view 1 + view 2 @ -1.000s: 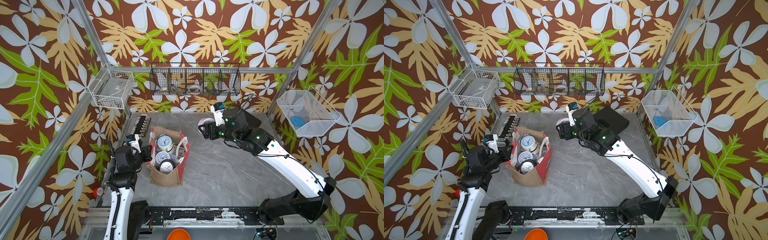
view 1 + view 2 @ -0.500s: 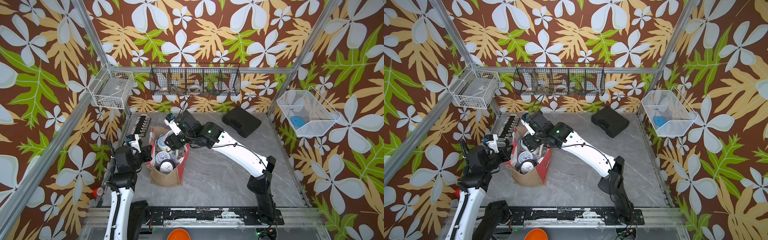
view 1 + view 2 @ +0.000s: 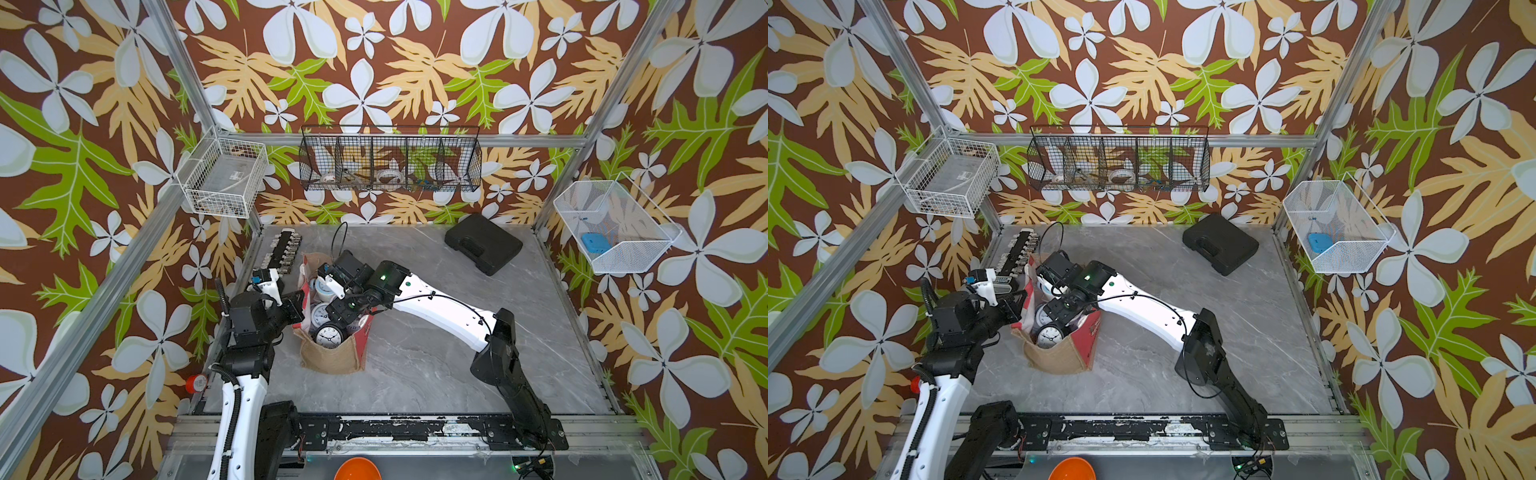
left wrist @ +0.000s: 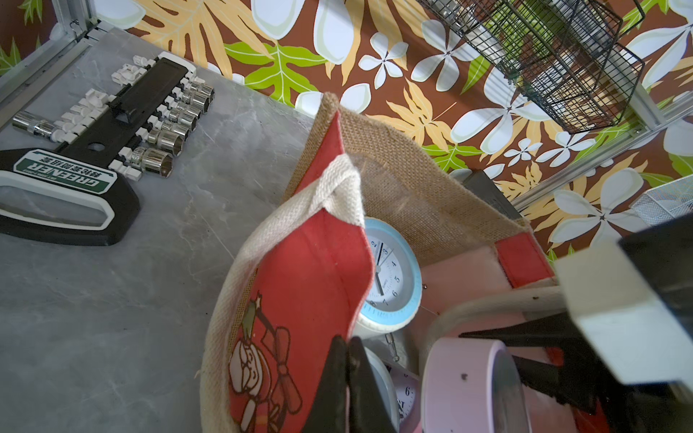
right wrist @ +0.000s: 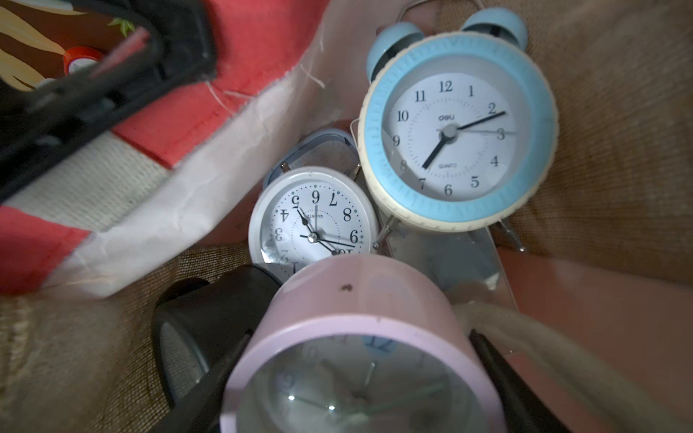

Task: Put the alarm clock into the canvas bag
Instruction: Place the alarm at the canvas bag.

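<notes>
Our right gripper (image 3: 345,306), clutching the pink alarm clock (image 5: 356,300), is now down in the canvas bag (image 3: 332,358) our left gripper (image 4: 347,348) pinches open, so it's drop time.

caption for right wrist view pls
right pincer holding a pink alarm clock over a blue clock, white clock and black clock in the canvas bag
</notes>
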Robot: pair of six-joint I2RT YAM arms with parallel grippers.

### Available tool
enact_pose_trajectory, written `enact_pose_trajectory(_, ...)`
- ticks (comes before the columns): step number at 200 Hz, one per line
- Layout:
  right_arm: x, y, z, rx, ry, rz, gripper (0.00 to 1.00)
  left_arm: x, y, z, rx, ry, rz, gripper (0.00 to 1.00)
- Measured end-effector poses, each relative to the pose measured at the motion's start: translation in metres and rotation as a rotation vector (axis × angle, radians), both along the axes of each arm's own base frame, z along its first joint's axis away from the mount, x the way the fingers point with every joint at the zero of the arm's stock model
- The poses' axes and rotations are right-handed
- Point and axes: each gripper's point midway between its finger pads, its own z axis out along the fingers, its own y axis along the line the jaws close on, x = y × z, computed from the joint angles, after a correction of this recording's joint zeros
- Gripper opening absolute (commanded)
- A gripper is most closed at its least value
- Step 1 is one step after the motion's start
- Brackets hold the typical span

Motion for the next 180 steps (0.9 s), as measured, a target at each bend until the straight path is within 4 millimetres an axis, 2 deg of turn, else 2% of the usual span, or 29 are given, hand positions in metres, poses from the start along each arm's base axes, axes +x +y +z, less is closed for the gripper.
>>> enact_pose_trajectory(74,0.009,0.013,-0.032,-0.049,-0.029,-0.003,0.63,-0.001,-0.001,-0.002,-0.003,0.008,-0.003,0.00)
enact_pose_trajectory(109,0.008,0.024,-0.039,-0.042,-0.030,0.008,0.67,-0.001,0.000,-0.002,-0.002,0.007,-0.002,0.00)
enact_pose_trajectory(133,0.009,0.030,-0.042,-0.035,-0.030,0.013,0.75,0.000,0.000,-0.002,-0.001,0.005,0.000,0.00)
enact_pose_trajectory(151,0.009,0.032,-0.041,-0.035,-0.032,0.013,0.85,0.000,0.000,-0.001,-0.001,0.005,0.000,0.00)
enact_pose_trajectory(164,0.011,0.028,-0.042,-0.052,-0.047,0.001,0.91,-0.001,0.000,-0.002,-0.001,0.006,0.000,0.00)
enact_pose_trajectory(180,0.014,0.024,-0.041,-0.068,-0.058,-0.011,0.94,-0.001,0.000,-0.002,-0.002,0.008,-0.001,0.00)
